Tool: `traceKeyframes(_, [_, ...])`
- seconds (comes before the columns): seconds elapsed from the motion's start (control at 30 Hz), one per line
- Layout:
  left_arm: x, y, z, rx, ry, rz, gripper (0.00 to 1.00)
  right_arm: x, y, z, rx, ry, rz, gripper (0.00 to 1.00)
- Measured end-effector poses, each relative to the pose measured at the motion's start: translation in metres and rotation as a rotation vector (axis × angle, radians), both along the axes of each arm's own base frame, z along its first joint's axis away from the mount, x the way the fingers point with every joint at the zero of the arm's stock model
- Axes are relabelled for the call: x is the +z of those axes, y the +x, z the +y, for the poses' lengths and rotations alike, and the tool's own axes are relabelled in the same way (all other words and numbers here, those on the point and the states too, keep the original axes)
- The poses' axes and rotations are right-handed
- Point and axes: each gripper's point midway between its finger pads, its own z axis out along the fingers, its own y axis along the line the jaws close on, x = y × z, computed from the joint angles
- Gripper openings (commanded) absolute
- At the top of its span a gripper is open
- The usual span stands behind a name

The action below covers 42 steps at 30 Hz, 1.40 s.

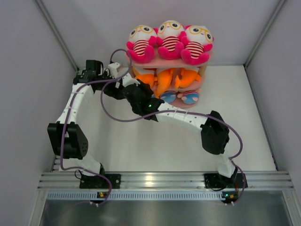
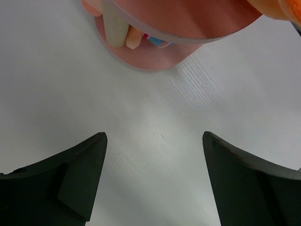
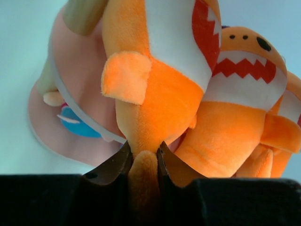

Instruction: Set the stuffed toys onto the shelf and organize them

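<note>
The pink shelf (image 1: 205, 62) stands at the back centre. Three white-faced toys with yellow glasses (image 1: 170, 40) sit on its top board. Three orange sharks (image 1: 181, 77) are on the middle board and blue-bodied dolls (image 1: 190, 97) on the bottom one. My right gripper (image 3: 143, 148) is shut on the tail of the leftmost shark (image 3: 160, 94), which leans at the shelf's left end next to another shark (image 3: 235, 127). My left gripper (image 2: 155, 136) is open and empty, well above the table, a little short of the shelf's base (image 2: 150, 59).
Both arms cross in front of the shelf's left end, the right wrist (image 1: 143, 103) close to the left one (image 1: 123, 87). Grey walls enclose the white table (image 1: 155, 146) on the left, right and back. A purple cable (image 1: 106, 106) loops over the arms.
</note>
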Motion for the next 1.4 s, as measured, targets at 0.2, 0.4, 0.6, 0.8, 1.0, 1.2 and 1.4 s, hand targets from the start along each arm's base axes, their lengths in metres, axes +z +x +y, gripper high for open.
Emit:
traceKeyframes(0.2, [0.001,-0.001,0.000,-0.003,0.001,-0.005,0.88,-0.005,-0.012,-0.031,-0.032,0.053,-0.014,0.00])
traceKeyframes(0.4, [0.001,-0.001,0.000,-0.003,0.001,-0.006,0.88,0.023,-0.004,-0.052,-0.081,0.151,-0.065,0.00])
traceKeyframes(0.6, [0.005,-0.002,0.001,-0.002,0.002,-0.015,0.88,0.042,0.006,-0.042,-0.089,0.211,-0.102,0.00])
traceKeyframes(0.8, [0.008,-0.004,0.004,0.008,0.005,-0.023,0.89,0.043,0.016,-0.021,-0.084,0.213,-0.115,0.00])
traceKeyframes(1.0, [0.008,-0.004,0.004,0.008,0.011,-0.026,0.89,0.024,0.017,-0.012,-0.073,0.150,-0.092,0.08])
traceKeyframes(1.2, [0.008,-0.004,0.003,0.004,0.012,-0.029,0.89,0.007,0.011,-0.003,-0.048,0.073,-0.058,0.45])
traceKeyframes(1.4, [0.009,-0.004,0.003,0.004,0.012,-0.030,0.89,0.008,-0.006,0.013,0.003,0.030,-0.057,0.64])
